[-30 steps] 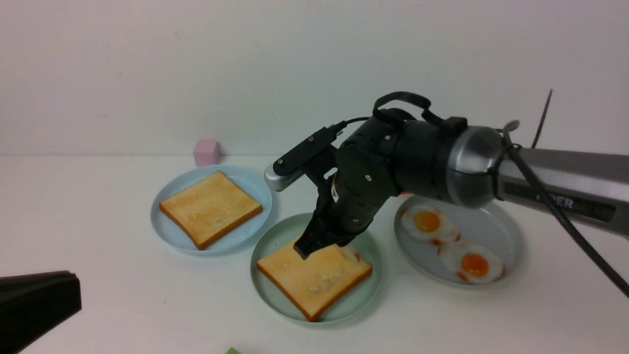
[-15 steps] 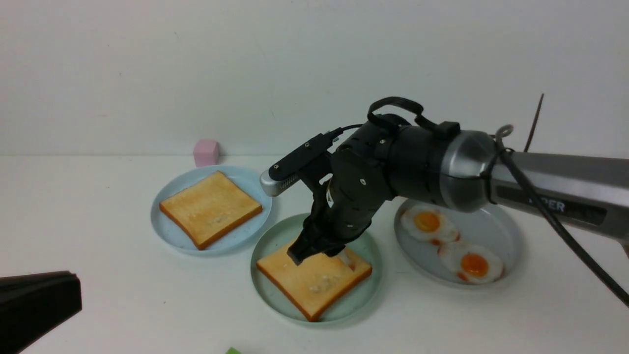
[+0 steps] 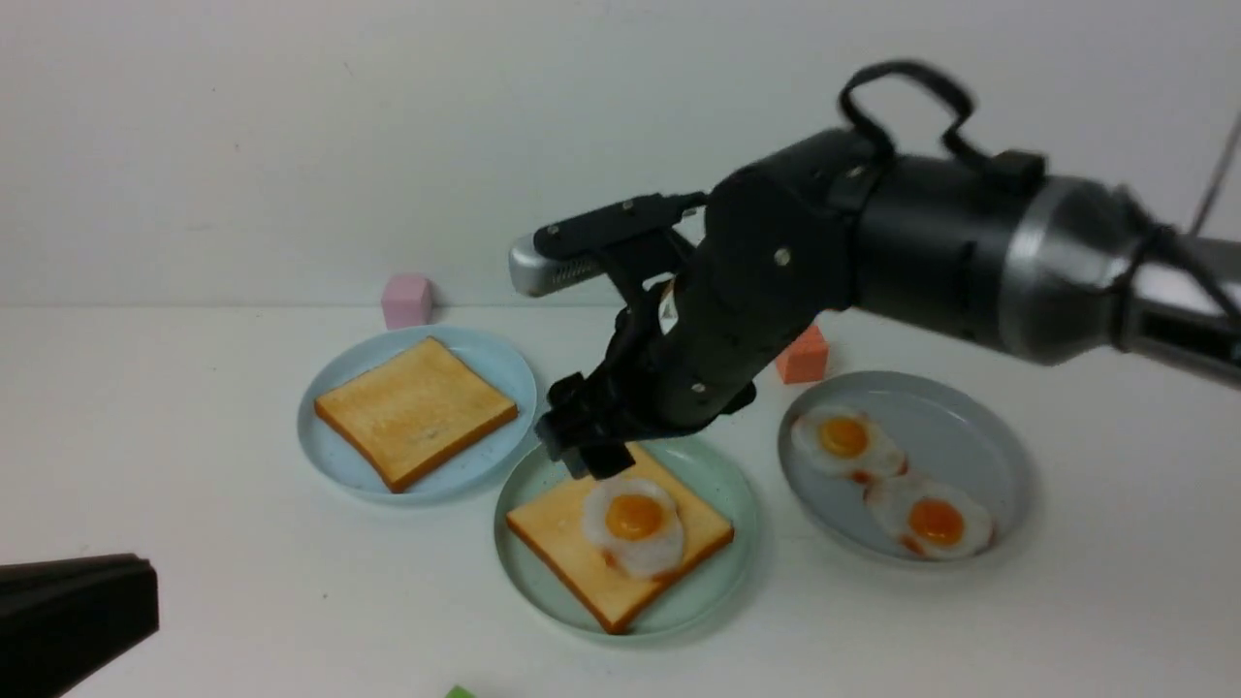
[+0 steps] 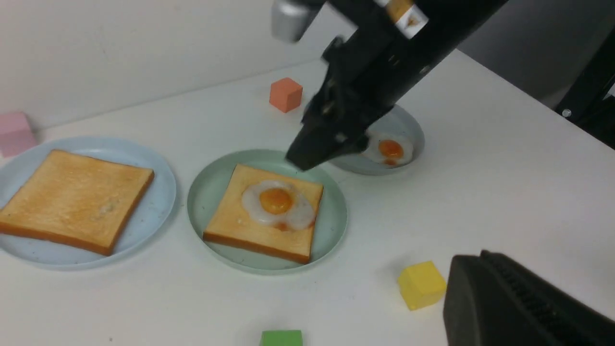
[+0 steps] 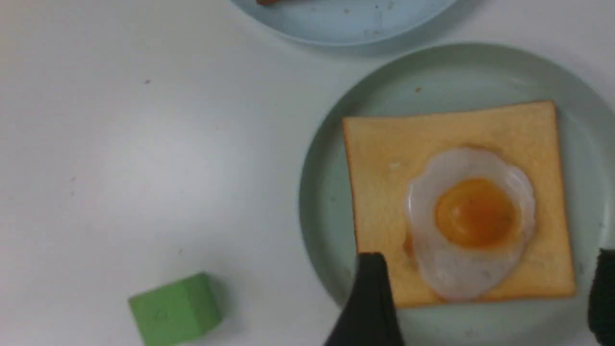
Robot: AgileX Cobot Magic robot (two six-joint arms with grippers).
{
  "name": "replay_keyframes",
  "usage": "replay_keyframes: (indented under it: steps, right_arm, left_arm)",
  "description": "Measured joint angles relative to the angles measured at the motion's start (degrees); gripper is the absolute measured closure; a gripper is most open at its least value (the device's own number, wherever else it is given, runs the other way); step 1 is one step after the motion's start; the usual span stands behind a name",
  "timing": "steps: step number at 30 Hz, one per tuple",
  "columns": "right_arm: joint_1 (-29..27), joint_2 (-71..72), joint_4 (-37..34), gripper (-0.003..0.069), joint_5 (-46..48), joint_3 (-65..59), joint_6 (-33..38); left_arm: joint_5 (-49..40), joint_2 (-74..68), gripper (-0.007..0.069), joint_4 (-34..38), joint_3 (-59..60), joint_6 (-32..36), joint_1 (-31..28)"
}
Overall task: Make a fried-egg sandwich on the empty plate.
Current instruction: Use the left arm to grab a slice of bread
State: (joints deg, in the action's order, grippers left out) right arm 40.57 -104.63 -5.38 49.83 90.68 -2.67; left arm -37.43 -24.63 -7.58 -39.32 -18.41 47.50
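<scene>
On right arm [image 3: 921, 242], sticker [image 4: 407, 13] blurred, unreadable. White desk [image 3: 194, 543], pale wall [image 3: 291, 145]. Above fried egg [image 3: 632, 523] on toast [image 3: 557, 533], right hand [image 3: 587, 456] wide open, empty; left hand [image 3: 136, 601] closed.

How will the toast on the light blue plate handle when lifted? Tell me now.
The toast probably stays stiff: its edges look straight and thick. It lies flat on the light blue plate, so a grip likely has to catch an edge. Its matte face probably will not slip.
</scene>
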Motion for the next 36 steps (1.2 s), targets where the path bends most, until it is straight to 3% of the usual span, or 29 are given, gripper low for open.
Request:
replay_keyframes:
  steps: [3, 4, 6, 7, 8, 9, 13, 16, 19, 22, 23, 24, 28, 31, 36]
  right_arm:
    - [0.0, 6.3, 0.3, 0.0239, 10.5, 0.0, 0.0]
    - [0.0, 6.7, 0.3, 0.0249, 11.2, 0.0, 0.0]
    - [0.0, 12.0, 1.6, 0.0392, 18.9, -0.4, 0.0]
    - [0.0, 14.0, 2.2, 0.0447, 19.9, -0.9, 0.0]
    - [0.0, 14.0, 2.3, 0.0458, 19.9, -1.0, 0.0]
    - [0.0, 17.7, 3.3, 0.0539, 20.6, -2.3, -0.2]
    - [0.0, 26.1, 5.4, 0.0665, 21.4, -6.7, -2.6]
    - [0.0, 30.7, 6.4, 0.0669, 21.6, -9.4, -4.1]
    - [0.0, 38.2, 6.6, 0.0664, 21.8, -14.5, -6.4]
    - [0.0, 44.0, 6.6, 0.0659, 22.0, -18.6, -8.1]
    - [0.0, 44.7, 6.6, 0.0659, 22.0, -18.9, -8.2]
    - [0.0, 47.3, 6.6, 0.0659, 22.1, -21.0, -9.0]
    - [0.0, 52.3, 6.6, 0.0657, 22.4, -24.1, -9.8]
    - [0.0, 55.7, 6.4, 0.0655, 22.6, -25.3, -10.3]
    - [0.0, 59.2, 6.5, 0.0654, 22.7, -25.8, -10.5]
  left_arm:
    - [-1.5, -3.0, 0.0638, 0.1, 0.0, 0.0, 0.0]
    - [-1.6, -3.3, 0.0638, 0.1, 0.0, 0.0, 0.0]
    - [-2.0, -8.1, 0.0638, 0.1, 0.0, 0.0, 0.0]
    - [-2.0, -10.5, 0.0638, 0.1, 0.0, 0.0, 0.0]
    - [-2.0, -11.0, 0.0638, 0.1, 0.0, 0.0, 0.0]
    - [-1.8, -15.0, 0.0638, 0.6, 0.0, 0.0, 0.0]
    - [1.9, -24.8, 0.0638, 0.9, -0.1, 0.3, 0.0]
    - [3.9, -30.0, 0.0638, 0.9, -1.0, 1.4, -0.9]
    - [4.7, -36.9, 0.0638, 3.2, -4.8, 5.9, -8.1]
    - [3.1, -42.6, 0.0638, 10.1, -9.9, 15.8, -18.7]
    - [2.7, -43.4, 0.0638, 10.7, -10.3, 18.4, -19.4]
    - [0.6, -46.9, 0.0638, 17.2, -13.8, 26.1, -25.8]
    - [-1.9, -55.9, 0.0638, 28.9, -20.3, 39.6, -35.0]
    - [-1.6, -63.4, 0.0638, 31.3, -24.8, 45.0, -37.5]
    - [0.0, -73.0, 0.0638, 29.8, -30.7, 47.1, -36.0]
